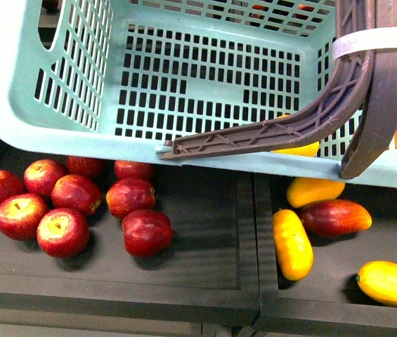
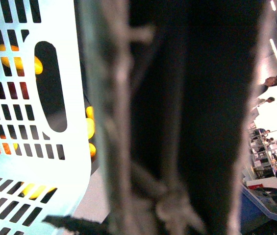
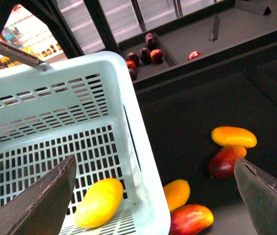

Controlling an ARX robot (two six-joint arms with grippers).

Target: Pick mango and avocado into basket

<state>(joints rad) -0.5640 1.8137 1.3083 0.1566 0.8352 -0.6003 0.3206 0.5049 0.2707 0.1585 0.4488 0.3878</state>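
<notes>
Nearest, the right gripper (image 3: 154,164) hung by the basket (image 3: 104,61) rim, its fingers spread wide and empty. How the left gripper's fingers stood could not be told, since the blurred handle (image 2: 177,122) filled its wrist view. One mango (image 3: 99,202) lay on the basket floor, so that half looked done. No avocado showed anywhere, so that half seemed left. Below, the front view gave nine red apples (image 1: 62,232) in the left tray, and three yellow mangoes (image 1: 293,243) and one red mango (image 1: 335,217) in the right. Farther off, a few dark fruits (image 3: 150,41) sat in a back tray.
</notes>
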